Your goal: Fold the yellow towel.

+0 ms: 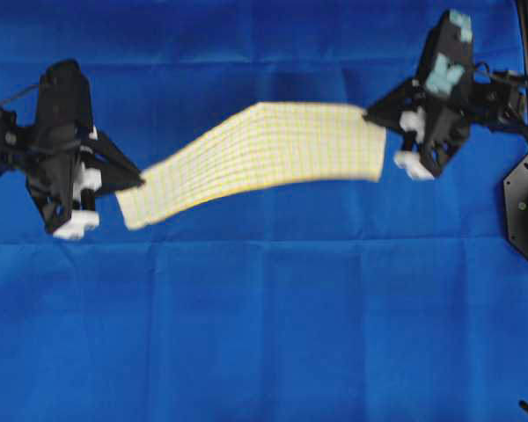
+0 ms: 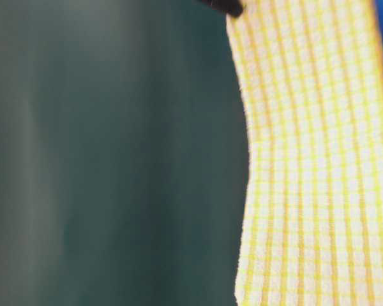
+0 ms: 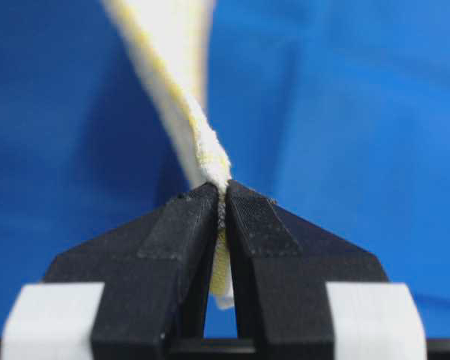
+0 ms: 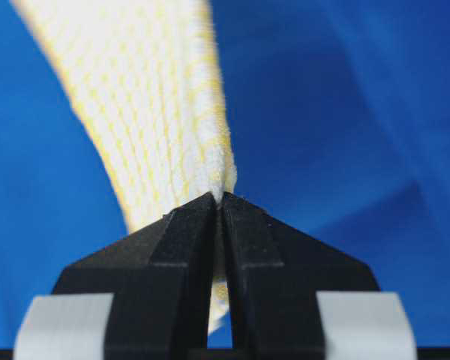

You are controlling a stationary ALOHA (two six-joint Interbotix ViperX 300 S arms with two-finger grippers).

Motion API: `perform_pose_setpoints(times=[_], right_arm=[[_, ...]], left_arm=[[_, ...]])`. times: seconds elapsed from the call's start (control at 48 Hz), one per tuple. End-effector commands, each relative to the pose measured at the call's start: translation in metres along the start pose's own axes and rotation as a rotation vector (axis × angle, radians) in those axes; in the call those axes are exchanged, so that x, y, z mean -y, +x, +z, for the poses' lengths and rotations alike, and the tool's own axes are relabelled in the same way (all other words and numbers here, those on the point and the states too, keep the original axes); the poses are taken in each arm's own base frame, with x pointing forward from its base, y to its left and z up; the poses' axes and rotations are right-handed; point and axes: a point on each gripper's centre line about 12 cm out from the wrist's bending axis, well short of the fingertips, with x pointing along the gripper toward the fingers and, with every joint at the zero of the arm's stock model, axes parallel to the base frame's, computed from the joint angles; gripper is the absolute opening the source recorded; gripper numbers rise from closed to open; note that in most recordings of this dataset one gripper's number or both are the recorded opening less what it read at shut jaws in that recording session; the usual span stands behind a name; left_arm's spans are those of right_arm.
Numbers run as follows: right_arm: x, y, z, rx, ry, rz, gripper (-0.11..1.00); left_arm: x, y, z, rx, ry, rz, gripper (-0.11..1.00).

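- The yellow towel (image 1: 264, 154) hangs in the air above the blue tablecloth (image 1: 264, 334), stretched between the two claws. It sags and twists a little in the middle.
- The left claw (image 1: 141, 182) is at the left end of the towel. In its wrist view the two jaws are pressed together on the hem, so it holds the towel firmly.
- The right claw (image 1: 370, 114) is at the right end of the towel, a little farther up in the overhead view. Its jaws are also closed on the towel edge.
- In the table-level view the towel fills the right side, very close to the camera.
- I judge that the step in hand is carrying the lifted towel, before laying it down for a fold.
- The next move probably needs both claws to keep the same tension and come down together, so the towel lands flat on the tablecloth without wrinkles.
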Motion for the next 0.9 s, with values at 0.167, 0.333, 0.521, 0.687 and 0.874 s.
perform_pose_setpoints(times=[0.167,0.333,0.521,0.687,0.874], right_arm=[[0.037,0.018,0.038,0.064,0.059,-0.106,0.02],[0.054,0.031,0.056,0.082,0.072,-0.148,0.02],[0.065,0.044,0.075,0.097,0.07,-0.173,0.02],[0.069,0.055,0.089,0.108,0.046,-0.183,0.02],[0.071,0.063,0.099,0.109,0.017,-0.191,0.02]], left_arm=[[0.041,0.006,0.016,0.098,0.061,-0.12,0.02],[0.061,0.02,0.031,0.13,0.084,-0.164,0.02],[0.087,0.047,0.057,0.15,0.104,-0.197,0.02],[0.108,0.076,0.079,0.154,0.121,-0.212,0.02],[0.126,0.097,0.101,0.181,0.137,-0.23,0.02]])
